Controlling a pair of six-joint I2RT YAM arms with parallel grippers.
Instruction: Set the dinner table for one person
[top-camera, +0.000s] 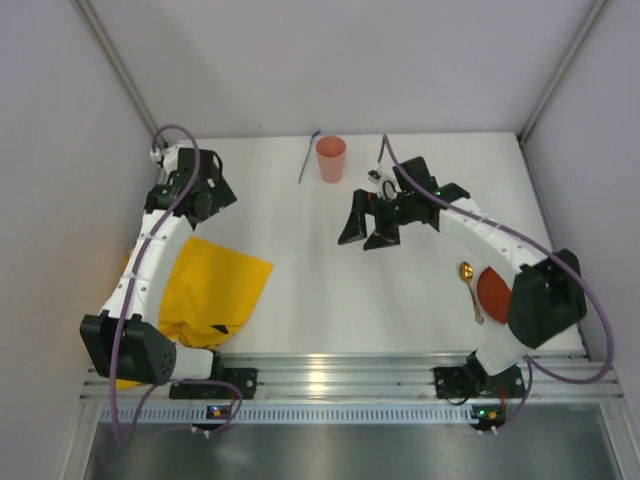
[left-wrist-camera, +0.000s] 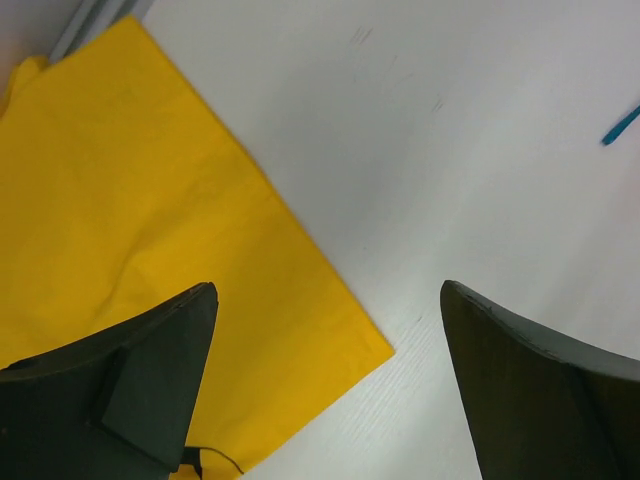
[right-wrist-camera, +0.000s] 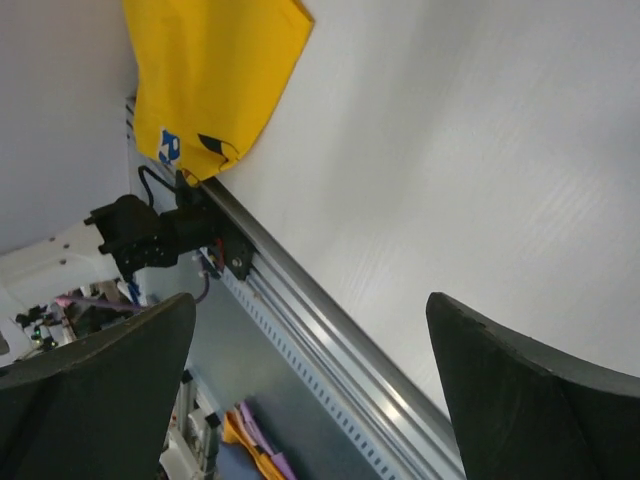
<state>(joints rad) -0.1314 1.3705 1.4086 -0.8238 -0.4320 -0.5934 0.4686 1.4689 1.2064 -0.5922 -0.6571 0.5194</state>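
The dinner table (top-camera: 300, 300), a plain white top, fills the middle of the overhead view. Its aluminium rail (top-camera: 330, 375) runs at 6 o'clock, and pale grey walls (top-camera: 60, 120) close three sides. On it, a yellow cloth (top-camera: 215, 290) lies at 8 o'clock, a pink cup (top-camera: 331, 158) at 12, and a red plate (top-camera: 493, 290) and gold spoon (top-camera: 472, 295) at 4. The left gripper (left-wrist-camera: 328, 290) and right gripper (top-camera: 362, 238) hang spread wide and empty.

Left tool (left-wrist-camera: 328, 287), right tool (top-camera: 363, 241): both agape.
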